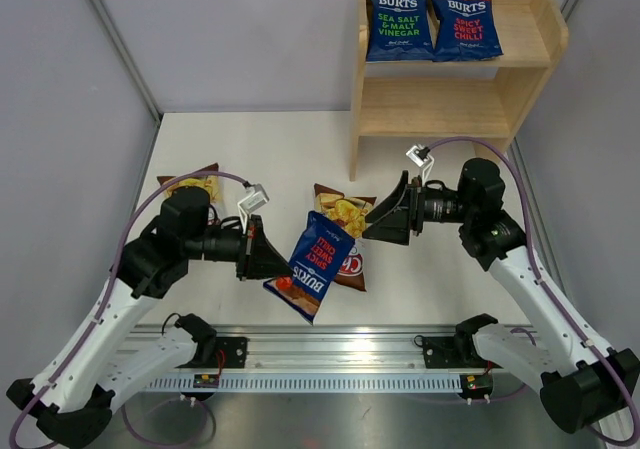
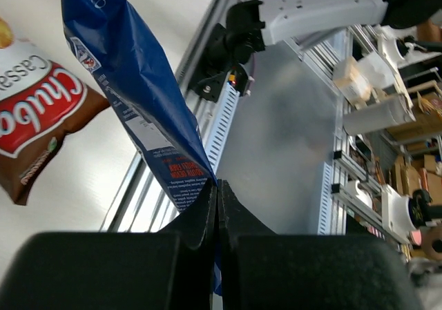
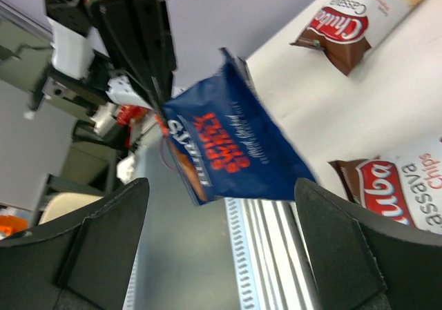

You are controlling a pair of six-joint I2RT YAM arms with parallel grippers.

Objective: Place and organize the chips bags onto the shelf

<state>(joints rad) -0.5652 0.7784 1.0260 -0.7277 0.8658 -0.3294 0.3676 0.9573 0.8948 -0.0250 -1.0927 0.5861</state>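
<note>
The left claw [image 2: 218,189] is clenched on the near edge of a blue BURTS bag [image 1: 312,264], which hangs tilted above the table [image 1: 280,149] between the two arms. The right claw [image 1: 378,214] is released, its jaws spread wide and facing that bag from the right without touching it. One Chuba bag [image 1: 348,219] lies flat just behind the held bag, and another [image 1: 195,183] lies to the far left. On the shelf [image 1: 535,49] at the far right, two BURTS bags [image 1: 398,24] stand side by side on the top tier.
</note>
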